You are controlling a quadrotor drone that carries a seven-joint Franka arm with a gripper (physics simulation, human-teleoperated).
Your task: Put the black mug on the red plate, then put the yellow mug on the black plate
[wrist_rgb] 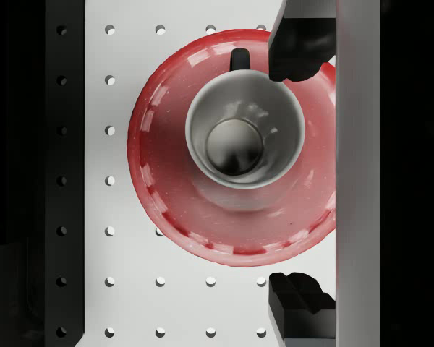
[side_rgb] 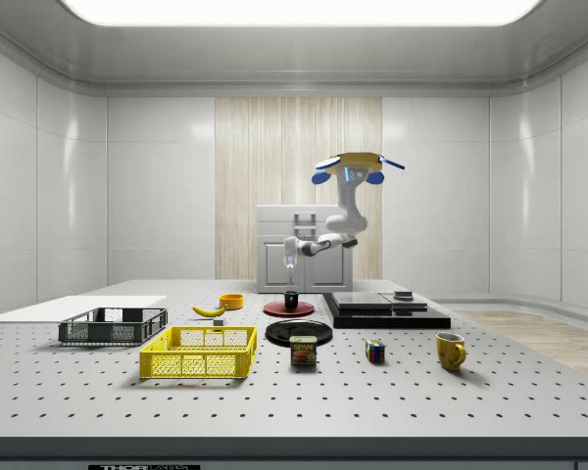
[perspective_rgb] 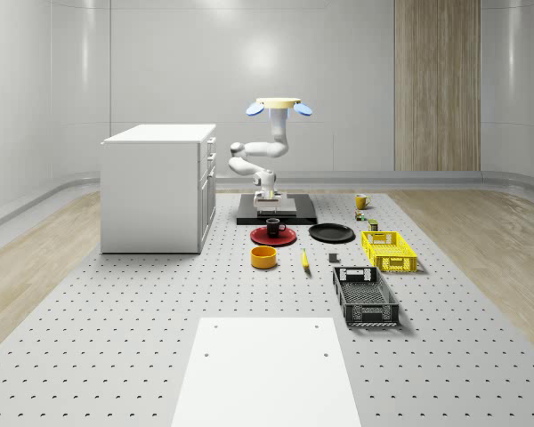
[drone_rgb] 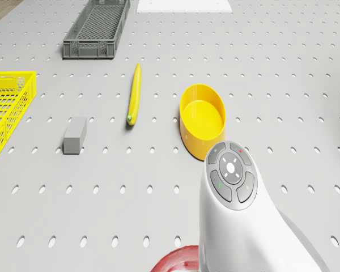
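White walls are standing around the gray table (perspective_rgb: 116, 356). The drone (perspective_rgb: 280, 106) is hovering over the black pad (perspective_rgb: 294, 213). Its gripper (wrist_rgb: 301, 177) is hanging spread wide above the black mug (wrist_rgb: 244, 130), which is sitting on the red plate (wrist_rgb: 173, 210). The yellow mug (side_rgb: 451, 350) is standing well apart from the black plate (perspective_rgb: 331, 233).

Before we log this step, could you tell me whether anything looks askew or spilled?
Nothing stands out. The black mug stands upright on the red plate, the open claw above it, and the yellow mug stands upright on the table.
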